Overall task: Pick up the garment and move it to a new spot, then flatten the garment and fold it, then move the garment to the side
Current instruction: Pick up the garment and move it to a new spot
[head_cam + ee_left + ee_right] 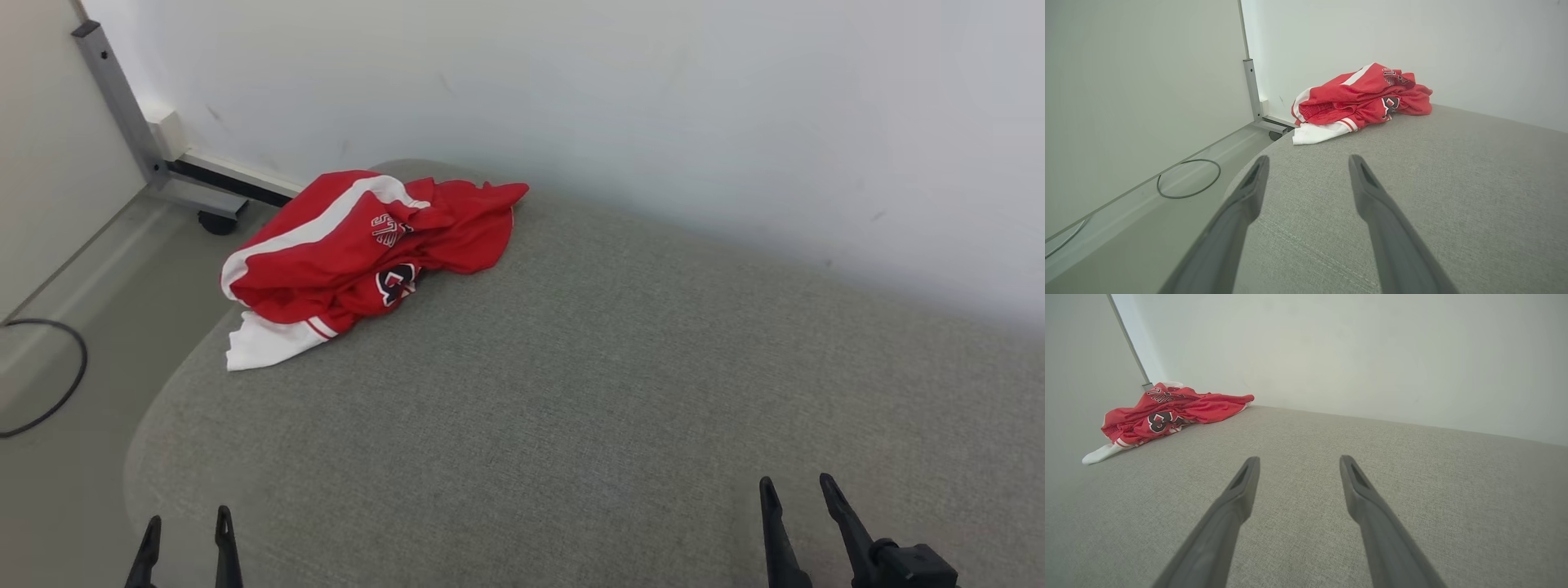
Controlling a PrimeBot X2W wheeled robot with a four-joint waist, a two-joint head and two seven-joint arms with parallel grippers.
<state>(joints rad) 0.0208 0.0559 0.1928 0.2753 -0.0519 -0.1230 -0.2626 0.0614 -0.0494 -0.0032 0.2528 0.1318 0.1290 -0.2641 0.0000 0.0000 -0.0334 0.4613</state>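
Left gripper (188,516) sits at the lower left of the head view, its two dark fingers spread apart with nothing between them. Right gripper (796,480) sits at the lower right, fingers likewise apart and empty. Both point out across a grey fabric cushion (571,392). The bottom edge cuts both off, so little beyond the fingers can be seen.

A red garment (326,253) with white stripes and a white edge lies crumpled at the far left corner of the cushion. It is close to the pale wall (653,98) and well apart from both grippers.

The head view gives the layout from above. A grey metal post (122,106) rises at the wall corner, with a black caster (218,222) at its foot just behind the garment. A dark cable (49,384) curves across the floor (82,490) beside the cushion.

The left wrist view looks low along the cushion. It adds a tall pale panel (1126,81) on its left side, with the cable loop near the panel's base. The right wrist view, from the other side, shows a large dark numeral (1157,421) with a white outline on the red cloth.

Crumpling hides most of the lettering, which cannot be read. Whether the garment touches the wall cannot be told, and its folds hide which side is the front.
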